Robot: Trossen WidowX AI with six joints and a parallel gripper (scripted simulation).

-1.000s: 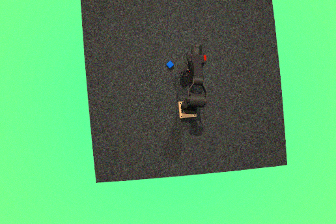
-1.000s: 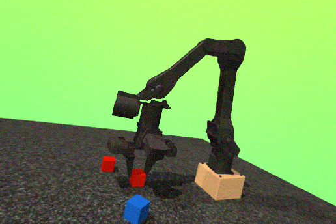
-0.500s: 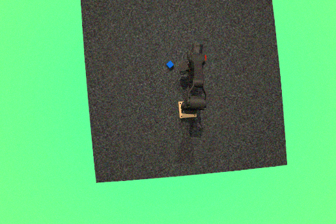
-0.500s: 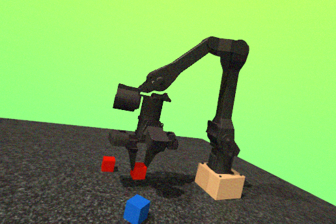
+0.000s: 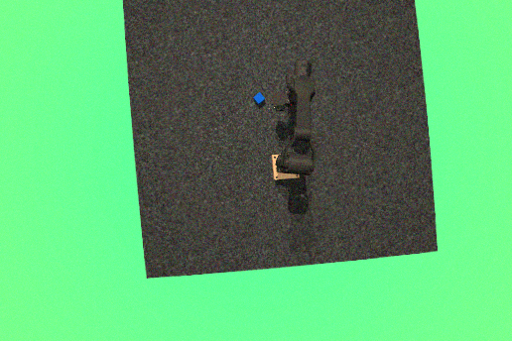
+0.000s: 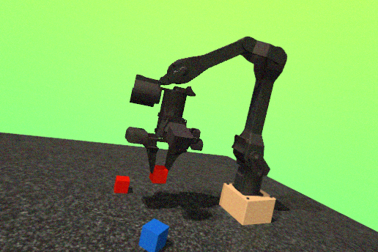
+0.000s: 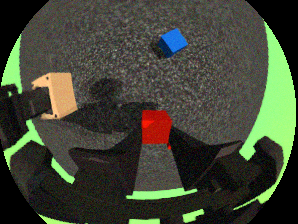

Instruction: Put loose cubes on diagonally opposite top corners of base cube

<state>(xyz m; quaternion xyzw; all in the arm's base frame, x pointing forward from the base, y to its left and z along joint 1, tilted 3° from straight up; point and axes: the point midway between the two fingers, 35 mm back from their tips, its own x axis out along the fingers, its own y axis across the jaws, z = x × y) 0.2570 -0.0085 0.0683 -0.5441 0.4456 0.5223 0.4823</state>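
Red and boxy, a small solid cube [image 6: 159, 174] [image 7: 156, 128] is grasped in your black two-fingered tool [image 6: 160, 171] [image 7: 154, 127], raised above the dark speckled counter [image 5: 208, 224] [image 6: 44, 220] [image 7: 125, 55]. A second small red cube [image 6: 121, 184] sits on the counter, and the solid blue cube [image 5: 259, 98] [image 6: 154, 235] [image 7: 173, 43] rests there too, apart from both. You look to be in the lifting step of the first placement; nothing caps the blue cube, which I take to be the fixed base since the red ones match. Next, you'd want to carry your cube over the blue one, turn it to suit the base's angle, and lower it level onto one top corner, its center inside the edge, leaving the diagonal corner for its mate.

Your exterior view gives you the held cube's height and the whole second red cube. From the top, the arm [image 5: 301, 110] [image 6: 261, 103] hides the held cube and I can't make out the other, but you read the blue cube's turned outline there. The wrist view shows you the fingers flanking the cube, which the top view doesn't.
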